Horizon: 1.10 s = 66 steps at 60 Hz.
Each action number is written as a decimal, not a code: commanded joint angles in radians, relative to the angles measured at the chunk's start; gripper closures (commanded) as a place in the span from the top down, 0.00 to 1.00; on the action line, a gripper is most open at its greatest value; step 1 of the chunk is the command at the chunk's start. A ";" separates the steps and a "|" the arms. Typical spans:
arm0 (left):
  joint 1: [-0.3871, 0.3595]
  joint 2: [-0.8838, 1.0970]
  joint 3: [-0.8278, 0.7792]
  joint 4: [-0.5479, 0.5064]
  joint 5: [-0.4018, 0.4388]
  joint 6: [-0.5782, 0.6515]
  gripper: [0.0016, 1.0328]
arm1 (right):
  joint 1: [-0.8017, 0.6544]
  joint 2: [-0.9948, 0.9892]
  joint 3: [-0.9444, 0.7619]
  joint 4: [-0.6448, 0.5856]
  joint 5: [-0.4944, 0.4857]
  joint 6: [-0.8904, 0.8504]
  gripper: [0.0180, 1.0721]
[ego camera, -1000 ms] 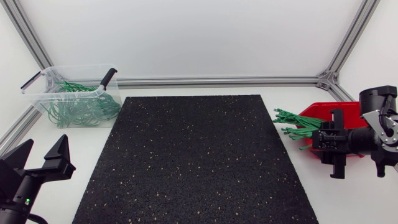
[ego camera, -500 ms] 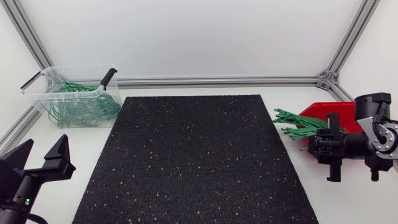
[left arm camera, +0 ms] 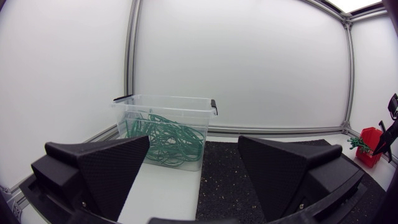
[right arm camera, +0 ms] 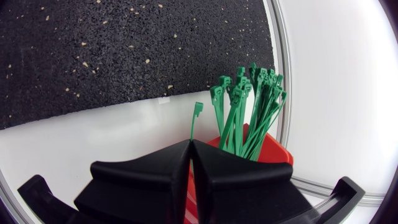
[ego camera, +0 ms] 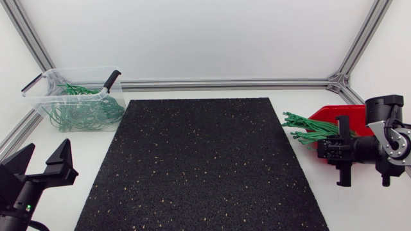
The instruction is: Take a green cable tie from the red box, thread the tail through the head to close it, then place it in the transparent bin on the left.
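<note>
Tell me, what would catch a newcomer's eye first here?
The bright red box at the table's right edge, bristling with green cable ties, stands out first; the right pincer is shut on a single tie. A black speckled mat fills the middle, and a clear bin of looped ties sits far left.

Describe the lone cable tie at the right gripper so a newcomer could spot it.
Right of the black mat sits the red box, with the right gripper at it. One green cable tie rises from between its shut fingers. Unlike the fanned bundle of ties beside it, it stands alone, head toward the mat.
</note>
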<state>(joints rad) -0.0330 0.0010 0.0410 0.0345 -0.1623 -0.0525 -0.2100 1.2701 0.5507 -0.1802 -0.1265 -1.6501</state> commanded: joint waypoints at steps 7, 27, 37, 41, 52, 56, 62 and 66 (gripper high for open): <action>0.004 0.011 -0.041 -0.021 0.003 -0.012 0.96 | 0.026 -0.060 0.063 -0.082 -0.001 0.027 0.06; 0.004 0.011 -0.041 -0.019 0.003 -0.012 0.96 | 0.064 -0.199 0.198 -0.231 -0.053 0.164 0.06; 0.004 0.013 -0.041 -0.021 0.004 -0.012 0.96 | 0.110 -0.279 0.249 -0.209 -0.042 0.268 0.06; 0.005 0.013 -0.041 -0.019 0.004 -0.012 0.96 | 0.146 -0.298 0.264 -0.211 -0.002 0.309 0.06; 0.010 0.013 -0.041 -0.019 0.004 -0.012 0.96 | 0.216 -0.403 0.252 -0.257 0.024 0.300 0.06; 0.010 0.014 -0.041 -0.021 0.004 -0.012 0.96 | 0.262 -0.420 0.245 -0.324 0.033 0.299 0.06; 0.008 0.019 -0.041 -0.021 0.004 -0.012 0.96 | 0.363 -0.445 0.216 -0.361 0.079 0.312 0.06; 0.008 0.027 -0.041 -0.021 0.007 -0.012 0.96 | 0.423 -0.442 0.207 -0.407 0.120 0.366 0.06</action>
<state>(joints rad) -0.0330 0.0116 0.0410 0.0341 -0.1612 -0.0525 0.1516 0.8337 0.7906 -0.5480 -0.0410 -1.3426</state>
